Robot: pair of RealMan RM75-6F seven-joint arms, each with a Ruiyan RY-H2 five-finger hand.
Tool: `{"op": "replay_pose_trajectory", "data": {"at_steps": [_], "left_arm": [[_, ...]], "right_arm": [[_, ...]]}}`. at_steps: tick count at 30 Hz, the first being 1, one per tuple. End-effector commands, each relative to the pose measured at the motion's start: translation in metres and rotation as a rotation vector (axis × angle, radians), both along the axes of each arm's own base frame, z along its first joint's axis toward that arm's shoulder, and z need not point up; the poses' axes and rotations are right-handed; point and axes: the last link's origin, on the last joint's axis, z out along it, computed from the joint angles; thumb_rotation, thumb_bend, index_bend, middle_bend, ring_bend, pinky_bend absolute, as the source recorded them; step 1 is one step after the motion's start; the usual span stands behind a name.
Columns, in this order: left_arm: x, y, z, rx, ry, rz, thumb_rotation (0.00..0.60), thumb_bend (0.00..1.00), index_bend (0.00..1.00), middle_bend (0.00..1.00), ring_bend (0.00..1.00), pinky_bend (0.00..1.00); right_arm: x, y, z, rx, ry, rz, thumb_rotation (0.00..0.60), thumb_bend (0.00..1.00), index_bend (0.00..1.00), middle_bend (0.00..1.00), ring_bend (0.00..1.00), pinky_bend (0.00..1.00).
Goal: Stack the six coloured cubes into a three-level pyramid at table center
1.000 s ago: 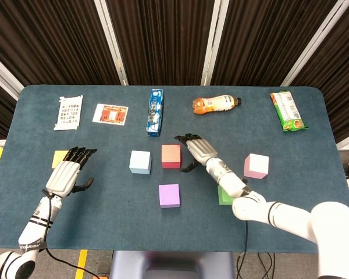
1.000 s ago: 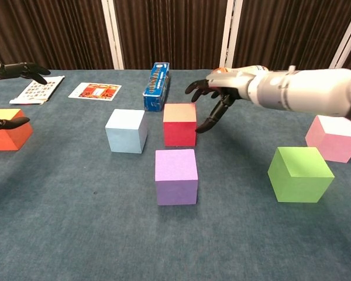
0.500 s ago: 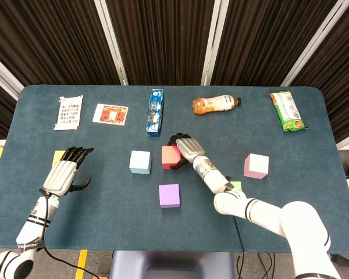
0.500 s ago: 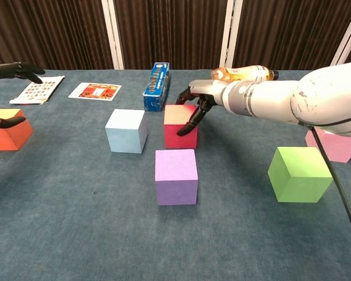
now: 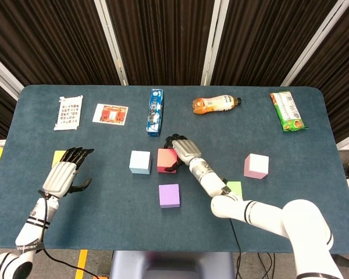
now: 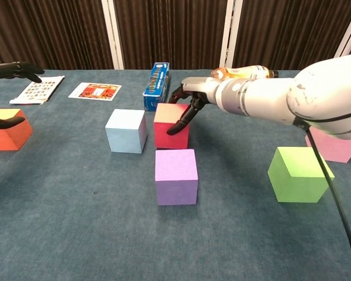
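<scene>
My right hand (image 5: 183, 150) grips the red cube (image 5: 164, 160), fingers over its top far edge and thumb on its near face. Just left of it stands the light blue cube (image 5: 140, 162), with a narrow gap between them. In front of the red one sits the purple cube (image 5: 169, 196). The green cube (image 5: 235, 188) and the pink cube (image 5: 256, 165) lie to the right. My left hand (image 5: 64, 174) hovers open at the far left, fingers spread above the orange cube (image 6: 9, 133), which it partly hides in the head view.
Along the back of the table lie a blue box (image 5: 155, 111), an orange drink bottle (image 5: 215, 104), a green snack packet (image 5: 288, 110) and two printed cards (image 5: 68, 111) (image 5: 110, 113). My right forearm (image 5: 250, 212) crosses the front right.
My right hand came in from the right, closed on the red cube and shifted it left toward the light blue cube. The left hand barely moved.
</scene>
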Motion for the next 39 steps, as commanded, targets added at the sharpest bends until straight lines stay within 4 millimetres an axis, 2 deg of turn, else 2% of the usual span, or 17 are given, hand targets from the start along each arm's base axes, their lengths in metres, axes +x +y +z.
{"op": "replay_pose_trajectory", "data": {"at_steps": [1, 14, 24, 39], "left_arm": [[-0.001, 0.0, 0.0, 0.0, -0.004, 0.003, 0.6, 0.35, 0.12, 0.12, 0.07, 0.08], [-0.004, -0.001, -0.001, -0.016, -0.006, 0.012, 0.6, 0.35, 0.11, 0.11, 0.06, 0.08], [-0.007, -0.002, 0.0, -0.024, -0.003, 0.012, 0.6, 0.35, 0.11, 0.11, 0.05, 0.08], [-0.008, -0.001, -0.002, -0.032, -0.002, 0.018, 0.6, 0.35, 0.11, 0.11, 0.05, 0.08]], "right_arm": [[0.004, 0.002, -0.005, 0.006, 0.0, 0.0, 0.6, 0.26, 0.5, 0.24, 0.13, 0.2], [0.016, 0.003, -0.018, 0.009, 0.008, -0.011, 0.6, 0.26, 0.48, 0.24, 0.13, 0.19], [0.026, 0.002, -0.021, 0.0, 0.014, -0.004, 0.6, 0.26, 0.48, 0.24, 0.13, 0.14], [0.025, -0.001, -0.024, -0.004, 0.037, -0.008, 0.6, 0.26, 0.47, 0.24, 0.13, 0.13]]}}
